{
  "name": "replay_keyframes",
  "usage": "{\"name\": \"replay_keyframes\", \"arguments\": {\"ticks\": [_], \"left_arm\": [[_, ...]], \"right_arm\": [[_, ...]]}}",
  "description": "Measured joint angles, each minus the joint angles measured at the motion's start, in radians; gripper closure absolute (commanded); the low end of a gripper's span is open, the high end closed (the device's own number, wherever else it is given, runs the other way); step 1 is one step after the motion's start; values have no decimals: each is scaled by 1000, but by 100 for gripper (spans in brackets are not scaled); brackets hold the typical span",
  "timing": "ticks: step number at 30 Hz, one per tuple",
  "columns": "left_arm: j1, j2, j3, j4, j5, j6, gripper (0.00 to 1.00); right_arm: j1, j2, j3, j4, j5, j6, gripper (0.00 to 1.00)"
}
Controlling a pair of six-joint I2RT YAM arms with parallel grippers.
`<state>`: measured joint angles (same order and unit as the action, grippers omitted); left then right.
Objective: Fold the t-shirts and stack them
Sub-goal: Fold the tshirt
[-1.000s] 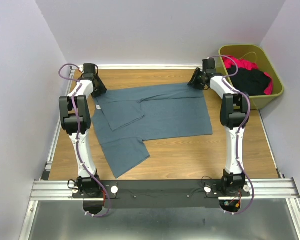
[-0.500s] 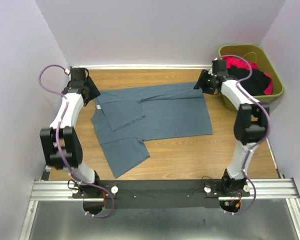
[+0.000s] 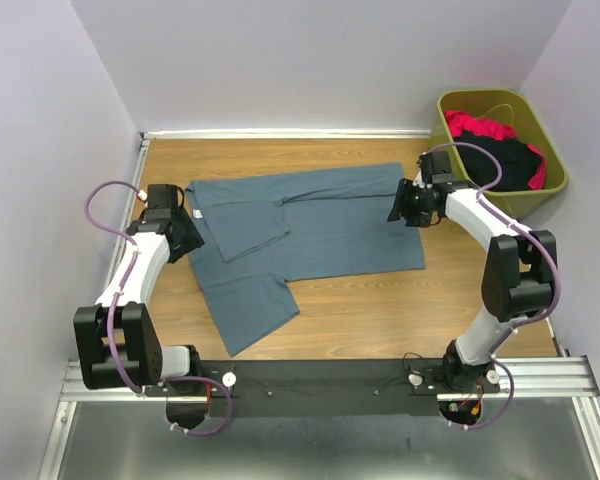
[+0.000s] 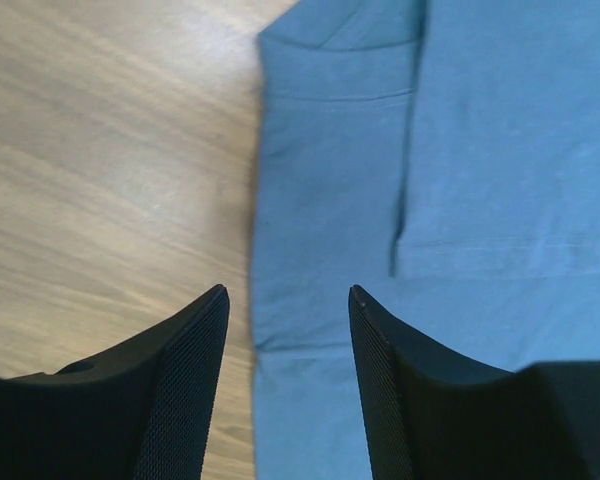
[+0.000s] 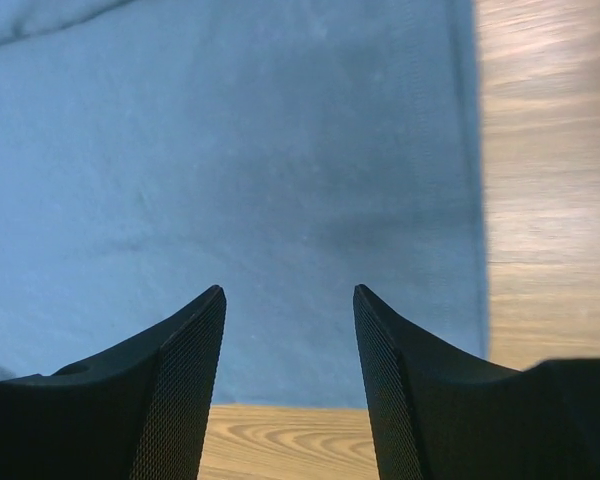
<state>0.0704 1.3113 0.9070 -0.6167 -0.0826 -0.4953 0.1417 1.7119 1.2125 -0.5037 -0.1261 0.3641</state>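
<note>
The blue t-shirt [image 3: 320,225] reads to me as soft matt cloth, smooth apart from a few creases. The table [image 3: 380,310] under it is wood-grain with a slight sheen (pale glare shows in my left wrist view). The bin [image 3: 536,203] looks like smooth olive plastic. On the left gripper [image 4: 288,292] the pads [image 4: 185,380] are matt black with a fine mesh grain. The front rail [image 3: 550,377] is bare metal.

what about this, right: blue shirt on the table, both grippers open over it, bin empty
Wrong on the bin: the top view shows a red shirt and a black shirt in it. The blue shirt is on the table, left gripper and right gripper open over it.
</note>
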Motion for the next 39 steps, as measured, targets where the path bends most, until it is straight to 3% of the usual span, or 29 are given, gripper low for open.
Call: {"name": "replay_keyframes", "arguments": {"ticks": [6,16,25,39], "left_arm": [[-75,82,74,48,19,-19,43],[-196,412,400,126,20,-17,44],[-224,679,562,155,23,13,44],[-230,877,772,148,32,40,44]], "right_arm": [[54,57,33,-1,2,-3,40],[95,200,148,-8,25,-3,40],[95,326,265,-10,74,-3,40],[97,427,386,-9,181,-27,40]]}}
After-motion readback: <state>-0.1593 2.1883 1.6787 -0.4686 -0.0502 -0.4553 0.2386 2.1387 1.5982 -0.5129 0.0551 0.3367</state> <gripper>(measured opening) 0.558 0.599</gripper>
